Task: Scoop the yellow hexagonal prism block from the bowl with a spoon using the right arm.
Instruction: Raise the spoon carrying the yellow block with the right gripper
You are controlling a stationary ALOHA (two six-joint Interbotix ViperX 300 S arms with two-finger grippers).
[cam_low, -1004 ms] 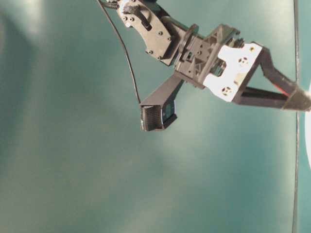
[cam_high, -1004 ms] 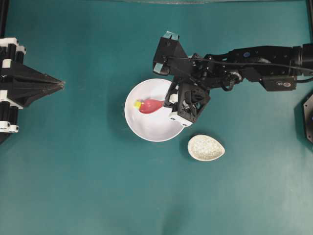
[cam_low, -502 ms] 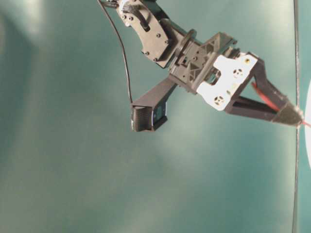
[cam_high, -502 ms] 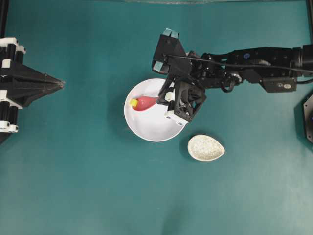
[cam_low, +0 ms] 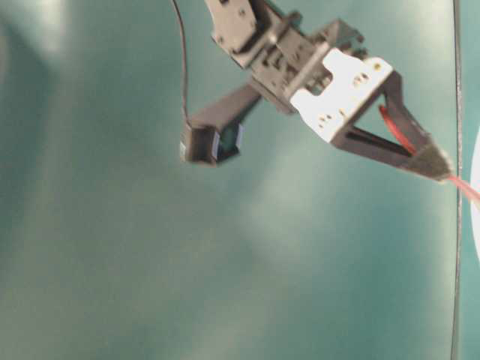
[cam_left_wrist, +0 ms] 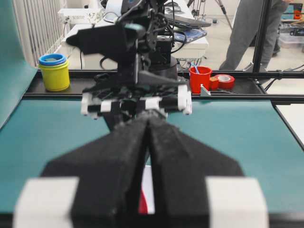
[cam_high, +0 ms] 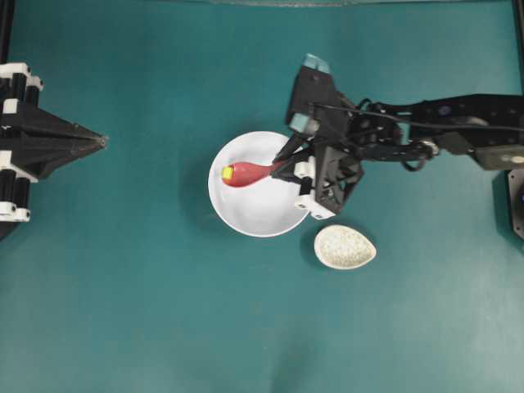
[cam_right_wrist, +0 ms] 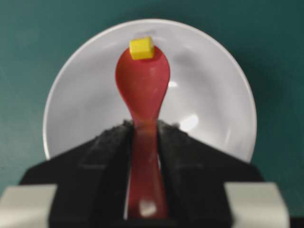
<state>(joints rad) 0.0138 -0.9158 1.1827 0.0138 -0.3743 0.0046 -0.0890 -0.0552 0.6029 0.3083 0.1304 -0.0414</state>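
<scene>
The right hand is clamped on the handle of the spoon, its two black fingers pressed against either side, and we see the yellow hexagonal prism block sitting at the far tip of the scoop, over the inside of the bowl. In the overhead view the right hand sits at the bowl's right rim, just right of centre in the frame, with the spoon reaching left and the block near the bowl's left side. The left hand rests at the left edge with its fingers together and nothing between them, well apart from the bowl. Wide bare stretches of the bench lie below, above and left of the bowl. We count one bowl, one spoon, one block, one small speckled dish just beside the bowl's lower right, and two arms. Both arms are cut off by the frame edges. The table-level view is blurred and shows only a sliver of the bowl at its right edge.
</scene>
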